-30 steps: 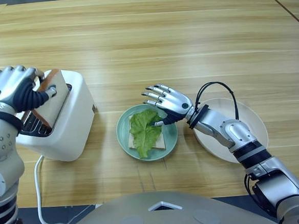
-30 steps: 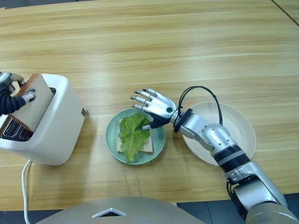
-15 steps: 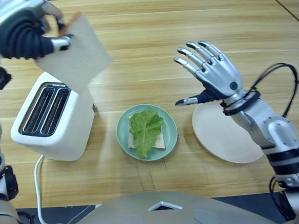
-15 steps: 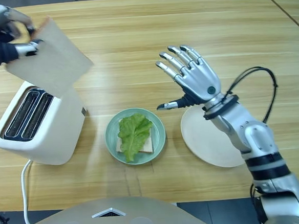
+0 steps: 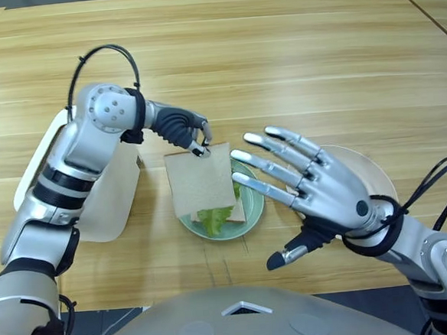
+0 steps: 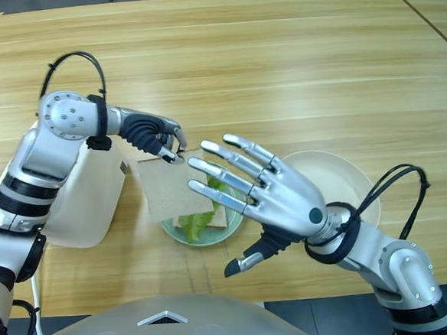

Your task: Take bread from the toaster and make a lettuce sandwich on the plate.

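- Left hand (image 5: 179, 130), left of centre in the frame: dark fingers (image 5: 189, 133) pinched on the top edge of a bread slice (image 5: 201, 180).
- The bread slice hangs tilted over the green plate (image 5: 226, 232) at mid-frame. Whether its lower edge touches what lies below cannot be told.
- Lettuce (image 5: 210, 217) shows as a green fringe under the slice's bottom edge; the rest of the leaf is hidden.
- A sliver of a second, lower slice (image 5: 239, 210) peeks out at the right of the plate, hard to make out.
- About half of the green plate is covered by the held slice; only its lower and right rim are visible.
- Toaster (image 5: 107, 202), left side of the frame: the white body is partly seen, while the slots and top are hidden behind the left arm.
- Right hand (image 5: 329, 197), lower right: palm down, fingers (image 5: 263, 165) spread wide and holding nothing, their tips reaching toward the bread slice's right edge.
- Beige plate (image 5: 361, 165), right of centre: largely masked by the right hand, with the far rim clear.
- The wooden desk (image 5: 293, 63) carries all of it.
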Robot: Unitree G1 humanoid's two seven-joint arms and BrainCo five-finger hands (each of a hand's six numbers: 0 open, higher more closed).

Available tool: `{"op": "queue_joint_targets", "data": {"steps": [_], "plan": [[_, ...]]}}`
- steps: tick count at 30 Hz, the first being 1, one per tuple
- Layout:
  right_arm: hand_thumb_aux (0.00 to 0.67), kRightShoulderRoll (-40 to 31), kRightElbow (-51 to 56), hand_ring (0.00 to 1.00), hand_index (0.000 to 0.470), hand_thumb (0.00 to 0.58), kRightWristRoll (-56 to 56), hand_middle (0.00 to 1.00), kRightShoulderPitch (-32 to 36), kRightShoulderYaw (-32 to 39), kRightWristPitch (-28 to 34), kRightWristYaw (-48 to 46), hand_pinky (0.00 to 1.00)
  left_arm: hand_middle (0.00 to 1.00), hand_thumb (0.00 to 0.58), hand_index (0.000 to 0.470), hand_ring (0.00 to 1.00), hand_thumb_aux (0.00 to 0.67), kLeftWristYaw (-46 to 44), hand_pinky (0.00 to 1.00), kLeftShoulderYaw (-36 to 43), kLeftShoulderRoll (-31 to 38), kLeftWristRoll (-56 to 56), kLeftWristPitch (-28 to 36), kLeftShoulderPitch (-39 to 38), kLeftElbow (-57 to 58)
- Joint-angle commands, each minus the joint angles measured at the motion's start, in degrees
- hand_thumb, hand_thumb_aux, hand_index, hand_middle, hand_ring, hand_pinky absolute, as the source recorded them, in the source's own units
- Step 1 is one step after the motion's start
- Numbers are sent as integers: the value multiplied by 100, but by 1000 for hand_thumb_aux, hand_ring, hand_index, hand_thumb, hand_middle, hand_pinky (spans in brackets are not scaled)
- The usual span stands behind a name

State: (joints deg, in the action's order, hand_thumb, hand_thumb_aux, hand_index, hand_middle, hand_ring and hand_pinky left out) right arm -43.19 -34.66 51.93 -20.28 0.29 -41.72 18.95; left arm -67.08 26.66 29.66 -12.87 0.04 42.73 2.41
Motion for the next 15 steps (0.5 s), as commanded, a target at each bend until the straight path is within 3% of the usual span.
{"op": "queue_joint_targets", "data": {"steps": [1,8,15], "plan": [[0,192,315,0,0,0,34,0,-225,693,2,-834,0,1000,580,470,1000,670,-169,1000,346,-351,55,-444,162,929],[0,553,1033,0,0,0,395,0,-232,1657,258,-1831,0,1000,580,470,1000,670,-181,1000,596,-840,97,-1087,454,2158],[0,787,1027,0,0,0,602,0,-168,1898,538,-2071,0,1000,580,470,1000,670,-92,1000,605,-1277,198,-1517,529,2835]]}}
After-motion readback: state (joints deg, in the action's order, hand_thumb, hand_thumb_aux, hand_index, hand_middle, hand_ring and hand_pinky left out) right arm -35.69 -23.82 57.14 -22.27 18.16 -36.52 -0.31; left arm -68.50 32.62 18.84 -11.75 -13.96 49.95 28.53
